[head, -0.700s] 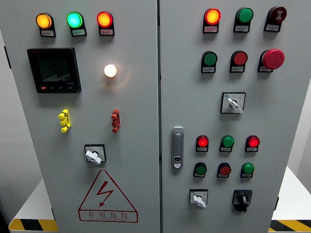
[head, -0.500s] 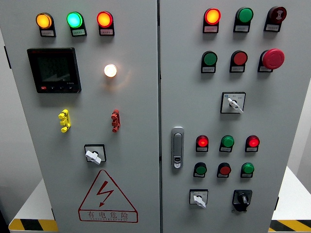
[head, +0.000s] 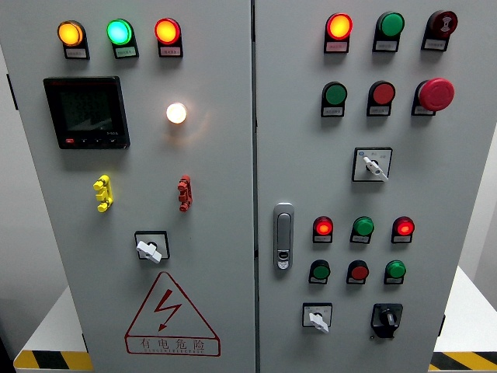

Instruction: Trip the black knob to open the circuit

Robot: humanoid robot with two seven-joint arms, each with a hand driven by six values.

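Grey cabinet, black knob, red mushroom button, yellow-black striped floor tape.

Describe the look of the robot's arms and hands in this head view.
Neither arm nor hand appears in this view, so their colour, shape, cables and markings cannot be described. The frame holds only the grey metal control cabinet, with the small black rotary knob at its lower right untouched.

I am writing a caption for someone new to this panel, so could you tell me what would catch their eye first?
Probably the glowing white lamp on the left door, under the lit amber, green and red indicator lights at its top. Next comes the big red mushroom button at the right door's upper right, then the red warning triangle at lower left. The black knob sits quietly at the right door's bottom; no hand shows.
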